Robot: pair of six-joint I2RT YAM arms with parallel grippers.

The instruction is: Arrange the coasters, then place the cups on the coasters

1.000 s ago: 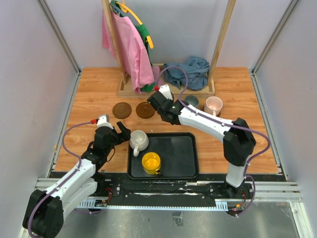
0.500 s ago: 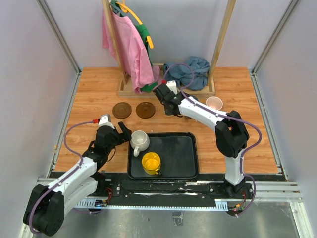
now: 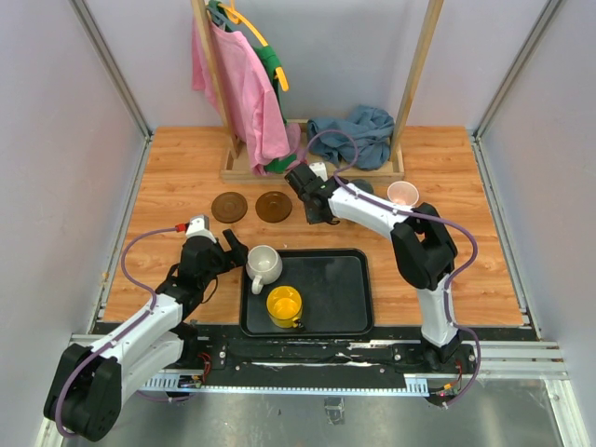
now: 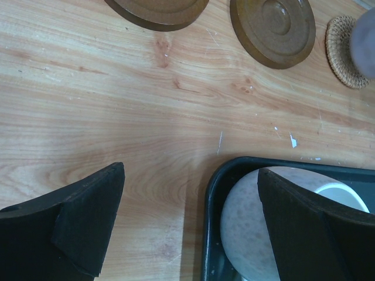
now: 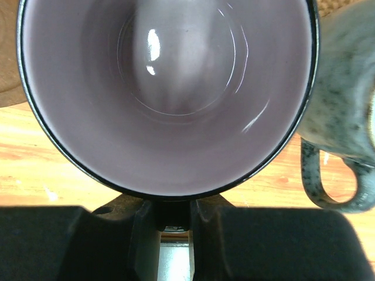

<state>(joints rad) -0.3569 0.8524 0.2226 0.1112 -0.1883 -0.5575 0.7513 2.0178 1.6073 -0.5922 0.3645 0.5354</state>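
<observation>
The pale purple round cup (image 5: 170, 88) is being gripped by its handle in the right gripper (image 5: 174, 213), so it is being held upright at the tan woven coaster (image 4: 344, 50). The left gripper (image 4: 190, 181) is being held wide open beside the cream-white cup (image 4: 263, 228). A wooden table (image 3: 168, 186) between pale walls (image 3: 93, 140) is being used.

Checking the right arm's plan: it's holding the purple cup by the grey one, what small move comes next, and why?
Probably lower the pale purple cup onto the woven coaster, then release. The right gripper is shut on its handle, the coaster's edge shows beside it, and the grey cup stands close, so descend straight.
</observation>
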